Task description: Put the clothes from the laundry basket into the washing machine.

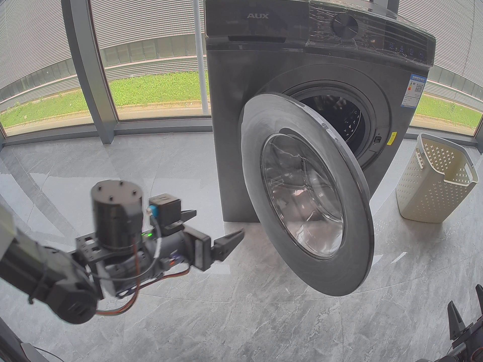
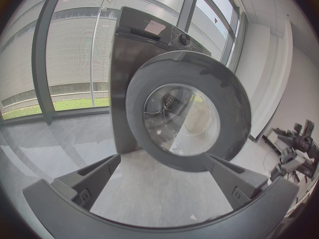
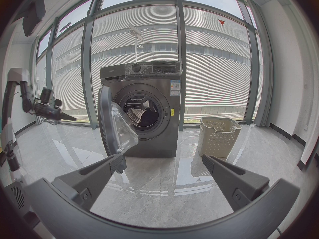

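We see the washer [image 1: 236, 126] with door [image 1: 307, 277] swung open, clothes [image 3: 135, 115] inside, basket [image 1: 432, 192] beside it; left gripper [image 2: 159, 160] and right gripper [image 3: 162, 160] both spread wide, empty.

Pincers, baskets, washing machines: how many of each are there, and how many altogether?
Washing machine: 1
Laundry basket: 1
Pincers: 2, the left pincer and the right pincer
Total: 4

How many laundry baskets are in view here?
1. The cream perforated plastic laundry basket stands on the grey marble floor, right of the dark grey washing machine. Others may be hidden behind it.
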{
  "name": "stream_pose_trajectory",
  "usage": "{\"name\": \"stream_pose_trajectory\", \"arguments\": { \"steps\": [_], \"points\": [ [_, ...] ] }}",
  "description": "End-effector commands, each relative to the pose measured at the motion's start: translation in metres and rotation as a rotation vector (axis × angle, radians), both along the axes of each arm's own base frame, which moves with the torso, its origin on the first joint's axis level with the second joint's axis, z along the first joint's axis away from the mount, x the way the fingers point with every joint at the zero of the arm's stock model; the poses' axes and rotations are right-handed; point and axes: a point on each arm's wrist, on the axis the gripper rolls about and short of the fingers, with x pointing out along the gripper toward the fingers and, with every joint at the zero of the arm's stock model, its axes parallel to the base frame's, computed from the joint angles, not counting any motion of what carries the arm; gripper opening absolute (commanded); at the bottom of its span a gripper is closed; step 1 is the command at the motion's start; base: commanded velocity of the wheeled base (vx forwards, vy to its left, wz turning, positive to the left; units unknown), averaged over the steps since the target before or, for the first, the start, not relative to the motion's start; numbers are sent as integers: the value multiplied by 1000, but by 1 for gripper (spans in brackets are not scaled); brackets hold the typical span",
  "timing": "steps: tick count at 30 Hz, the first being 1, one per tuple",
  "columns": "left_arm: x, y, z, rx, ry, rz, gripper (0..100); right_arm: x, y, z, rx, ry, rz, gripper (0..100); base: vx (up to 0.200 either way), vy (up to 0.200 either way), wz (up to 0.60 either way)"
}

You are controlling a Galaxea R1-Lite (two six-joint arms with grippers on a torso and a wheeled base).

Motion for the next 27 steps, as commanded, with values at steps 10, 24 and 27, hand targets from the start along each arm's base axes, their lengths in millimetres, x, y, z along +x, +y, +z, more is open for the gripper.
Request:
{"name": "stream_pose_trajectory", "arguments": {
  "steps": [10, 24, 27],
  "points": [
    [-143, 123, -7, 0, -133, 103, 100, 0, 0, -3, 0, -6, 1, 100, 0, 0, 0],
    [-197, 155, -17, -34, -172, 128, 100, 0, 0, -3, 0, -6, -1, 100, 0, 0, 0],
    [-214, 166, -27, -46, -194, 196, 100, -1, 0, -3, 0, -7, -2, 100, 0, 0, 0]
  ]
}}
